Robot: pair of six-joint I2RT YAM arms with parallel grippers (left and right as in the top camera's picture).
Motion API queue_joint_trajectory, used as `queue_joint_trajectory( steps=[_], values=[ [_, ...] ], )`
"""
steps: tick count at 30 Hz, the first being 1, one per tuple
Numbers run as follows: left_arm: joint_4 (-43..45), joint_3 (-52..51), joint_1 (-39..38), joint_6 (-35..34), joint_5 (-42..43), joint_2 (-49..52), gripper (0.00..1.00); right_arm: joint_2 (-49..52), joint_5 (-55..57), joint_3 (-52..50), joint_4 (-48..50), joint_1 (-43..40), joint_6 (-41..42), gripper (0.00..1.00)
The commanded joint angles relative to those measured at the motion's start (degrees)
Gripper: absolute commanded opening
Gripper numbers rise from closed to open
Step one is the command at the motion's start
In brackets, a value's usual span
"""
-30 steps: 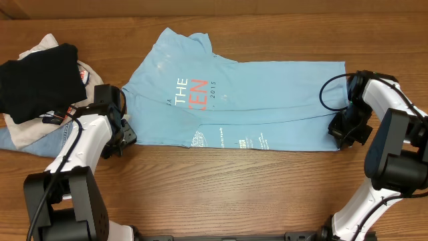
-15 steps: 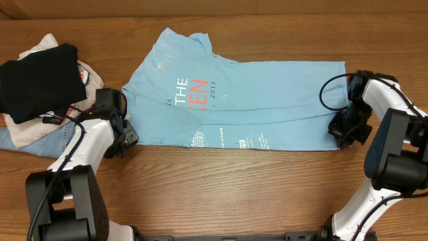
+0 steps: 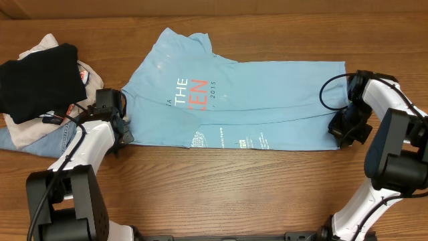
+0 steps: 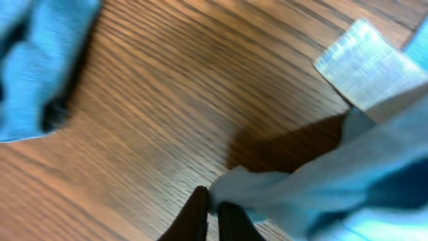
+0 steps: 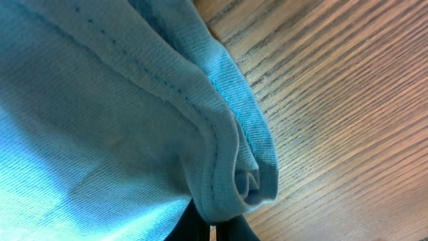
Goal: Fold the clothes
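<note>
We work on a brown wooden table [image 3: 221, 194], and most of its middle is covered by the light sky-blue cotton T-shirt [image 3: 267, 94] with red and white chest lettering. It lies flat and sideways, neck end to our left and hem to our right. Well off to the left, apart from the shirt, sits a heap of other clothes topped by a black folded garment [image 3: 37, 80]; we leave that alone.

Our left gripper [image 3: 126, 137] rests at the shirt's near-left corner, its fingers pressed together on a small tuck of blue cloth, as the left wrist view shows [image 4: 208, 207]. Our right gripper [image 3: 338, 134] is at the near-right corner, clamped on the stitched hem, which bunches into a fold just above the fingertips [image 5: 212, 231].

We judge the step to be the grasp of both near corners, ready for a lengthwise fold. The next move calls for lifting both corners evenly, keeping the edge taut between them, and pulling it toward the near edge of the table, dragging the rest along.
</note>
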Motion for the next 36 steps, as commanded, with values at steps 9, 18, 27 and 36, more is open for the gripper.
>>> queue_joint_trajectory(
  steps=[9,18,27,36],
  values=[
    [-9.42,-0.42,0.22,-6.19,-11.32,0.28,0.04,0.22,0.85,-0.17,-1.97,-0.37,0.44,0.04],
    [-15.37,-0.42,0.22,-12.57,-13.00,0.28,0.04,0.22,1.16,-0.17,-8.61,-0.37,0.37,0.04],
    [-16.09,-0.42,0.22,-12.57,-11.67,0.28,0.11,-1.01,2.12,-0.15,-10.01,-0.37,0.15,0.04],
    [-16.04,1.42,0.22,-12.55,-10.32,-3.80,0.58,-9.03,2.12,0.04,-8.37,-0.35,0.20,0.44]
  ],
)
